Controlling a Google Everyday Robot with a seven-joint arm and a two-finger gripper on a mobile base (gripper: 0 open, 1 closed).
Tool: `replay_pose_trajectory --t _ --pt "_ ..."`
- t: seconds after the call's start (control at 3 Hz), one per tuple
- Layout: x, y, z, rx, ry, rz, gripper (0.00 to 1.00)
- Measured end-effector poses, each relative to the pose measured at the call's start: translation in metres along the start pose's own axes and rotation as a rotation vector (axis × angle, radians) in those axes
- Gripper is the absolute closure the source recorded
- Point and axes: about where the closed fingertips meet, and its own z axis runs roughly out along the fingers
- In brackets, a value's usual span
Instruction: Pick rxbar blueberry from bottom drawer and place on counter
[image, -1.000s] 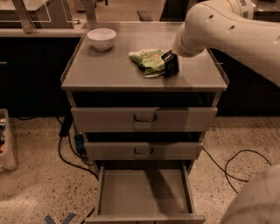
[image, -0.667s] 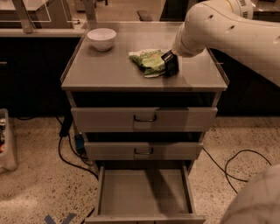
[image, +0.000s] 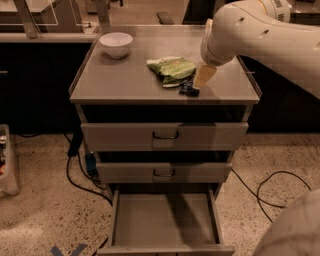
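Observation:
The rxbar blueberry is a small dark bar on the grey counter, just right of a green snack bag. My gripper comes down from the white arm at the upper right, and its pale tip is above the bar's top right end. The bar is resting on the counter, not held. Below, the bottom drawer stands pulled out, and its plain grey floor shows nothing on it.
A white bowl sits at the counter's back left corner. The two upper drawers are closed. Black cables trail on the speckled floor on both sides of the cabinet. Part of the robot body fills the lower right corner.
The dark bar has come down and slightly toward the counter's front edge. The green bag and the bowl have stayed put.

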Motion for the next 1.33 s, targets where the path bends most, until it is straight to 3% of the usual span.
replay_pose_trajectory --t 0.33,0.67,1.0,1.33 --pt "0.000 0.000 0.000 0.000 0.000 0.000 0.00" --pt "0.015 -0.020 -0.017 0.047 0.028 0.023 0.00" --pt "0.054 -0.074 -0.088 0.182 0.070 0.089 0.00" --pt "0.069 -0.100 -0.138 0.264 0.049 0.115 0.00"
